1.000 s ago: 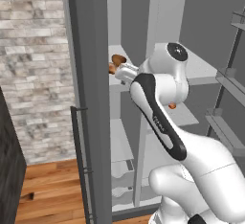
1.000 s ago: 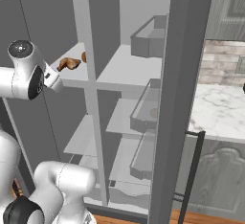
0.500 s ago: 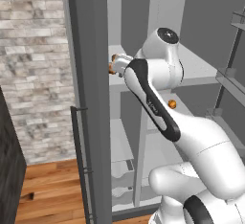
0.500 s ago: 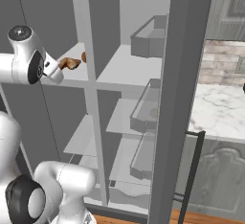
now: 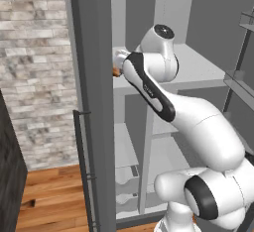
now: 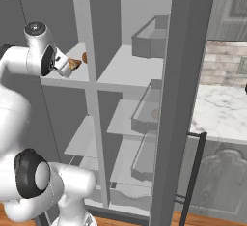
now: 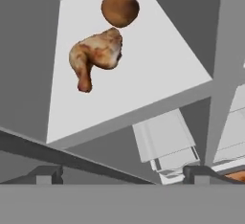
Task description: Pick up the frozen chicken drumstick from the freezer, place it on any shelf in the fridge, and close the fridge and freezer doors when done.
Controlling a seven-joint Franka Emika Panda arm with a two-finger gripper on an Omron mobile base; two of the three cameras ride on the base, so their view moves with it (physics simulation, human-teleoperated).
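The frozen chicken drumstick [image 7: 95, 55] lies on a narrow pale shelf [image 7: 158, 60] of the freezer [image 6: 72, 123], darker bone end toward me. Just behind it sits a darker rounded brown lump [image 7: 120, 11]. My gripper [image 7: 124, 175] is open, its fingertips [image 7: 45, 174] wide apart and short of the drumstick, with nothing between them. From the right base view the gripper [image 6: 65, 65] hovers at the front of that shelf, close to the drumstick [image 6: 74, 64]. The fridge [image 6: 130, 99] stands to the right with its broad shelf [image 6: 128, 68]. Both doors are open.
The freezer door [image 5: 92, 102] with its handle [image 5: 82, 151] stands close on the left of my arm. The fridge door [image 6: 178, 99] carries grey bins [image 6: 152, 36] on the right. Drawers [image 5: 126, 176] sit low in the freezer. A tiny orange thing [image 7: 234, 175] below the shelf is now hidden behind my arm.
The arm's upper joints have risen and swung in toward the freezer. The hand stays at the shelf's front near the drumstick, still open.
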